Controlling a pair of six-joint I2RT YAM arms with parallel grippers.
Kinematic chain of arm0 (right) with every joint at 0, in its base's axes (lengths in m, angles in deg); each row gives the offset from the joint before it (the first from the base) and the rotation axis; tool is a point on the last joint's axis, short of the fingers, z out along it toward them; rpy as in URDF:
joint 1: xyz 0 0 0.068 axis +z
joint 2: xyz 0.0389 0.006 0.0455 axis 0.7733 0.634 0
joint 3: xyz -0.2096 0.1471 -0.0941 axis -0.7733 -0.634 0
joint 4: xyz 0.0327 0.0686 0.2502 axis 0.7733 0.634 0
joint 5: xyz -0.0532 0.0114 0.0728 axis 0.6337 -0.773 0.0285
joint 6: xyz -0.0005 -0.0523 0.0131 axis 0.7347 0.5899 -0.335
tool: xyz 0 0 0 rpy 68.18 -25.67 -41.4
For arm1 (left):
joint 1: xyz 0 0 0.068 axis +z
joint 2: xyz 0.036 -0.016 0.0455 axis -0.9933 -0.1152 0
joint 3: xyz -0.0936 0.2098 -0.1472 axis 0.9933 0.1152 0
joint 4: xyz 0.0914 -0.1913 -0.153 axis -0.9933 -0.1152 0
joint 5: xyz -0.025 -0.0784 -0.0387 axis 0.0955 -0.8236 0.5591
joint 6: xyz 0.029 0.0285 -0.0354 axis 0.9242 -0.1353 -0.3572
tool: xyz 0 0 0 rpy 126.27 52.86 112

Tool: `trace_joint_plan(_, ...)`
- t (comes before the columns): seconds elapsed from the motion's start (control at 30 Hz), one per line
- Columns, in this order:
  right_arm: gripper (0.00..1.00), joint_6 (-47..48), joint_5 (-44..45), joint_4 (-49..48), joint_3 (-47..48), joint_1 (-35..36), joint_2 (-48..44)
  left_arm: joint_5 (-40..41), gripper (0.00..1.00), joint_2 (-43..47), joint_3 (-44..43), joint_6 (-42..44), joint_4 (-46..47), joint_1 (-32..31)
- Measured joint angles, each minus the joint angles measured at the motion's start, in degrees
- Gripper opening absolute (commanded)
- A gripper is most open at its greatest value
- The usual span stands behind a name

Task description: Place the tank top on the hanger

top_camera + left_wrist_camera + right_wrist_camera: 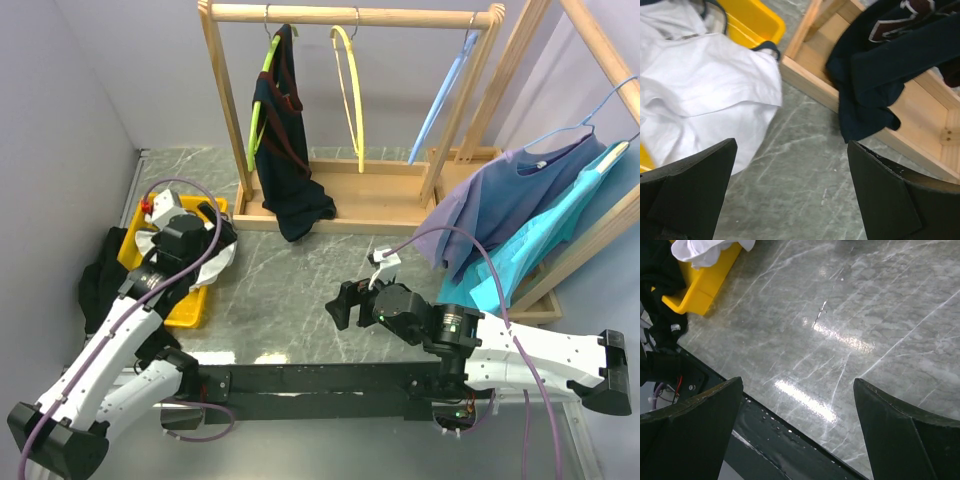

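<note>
The black tank top [100, 272] lies crumpled at the far left, draped off the left side of a yellow bin [190, 310]; a part of it shows at the left edge of the right wrist view [657, 275]. The thin yellow hanger [350, 90] hangs empty on the wooden rack's top bar. My left gripper [222, 240] is open and empty over the bin's right edge, well right of the top [791, 145]. My right gripper [345, 305] is open and empty well above the table's middle [798, 381].
A white cloth [705, 95] covers part of the bin. A navy garment with red trim [285, 150] hangs on a lime-green hanger and spills over the rack base [810, 55]. A light-blue hanger [445, 100] hangs at the rack's right. A second rack with purple and teal garments [520, 200] stands at the right.
</note>
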State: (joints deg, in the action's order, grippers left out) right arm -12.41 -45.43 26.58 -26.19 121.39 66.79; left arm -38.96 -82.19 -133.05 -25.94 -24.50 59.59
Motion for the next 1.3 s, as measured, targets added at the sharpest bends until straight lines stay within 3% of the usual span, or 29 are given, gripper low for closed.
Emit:
trace_joint_plan(0.43,1.0,0.0,0.2,0.2,0.0,0.0,0.1,11.5,0.99,0.5,-2.9,-9.7,-13.2,1.7)
trace_joint_plan(0.5,1.0,0.0,0.1,0.2,0.0,0.0,0.2,12.4,0.99,0.5,-2.9,-10.5,-14.9,5.9)
trace_joint_plan(0.7,1.0,0.2,-0.7,0.2,0.0,0.0,0.5,12.6,0.99,-0.6,-0.9,-10.1,-14.6,30.2)
trace_joint_plan(0.83,1.0,0.4,-1.2,0.2,0.0,0.0,0.2,12.3,1.0,-5.5,0.0,-10.4,-14.3,40.0)
trace_joint_plan(1.07,1.0,0.6,-2.1,1.0,0.0,0.0,-0.3,10.0,0.99,-19.0,1.5,-14.5,-11.5,47.1)
trace_joint_plan(1.2,1.0,0.6,-2.1,1.2,-0.3,0.0,-2.7,6.1,0.77,-25.1,3.7,-15.3,-9.0,49.4)
trace_joint_plan(1.23,1.0,0.5,-2.0,1.2,-0.3,0.0,-3.3,5.5,0.64,-25.9,3.8,-15.7,-8.7,49.7)
trace_joint_plan(1.3,1.0,0.4,-1.9,1.2,-0.3,0.0,-3.9,4.4,0.5,-26.6,3.8,-16.0,-8.5,50.0)
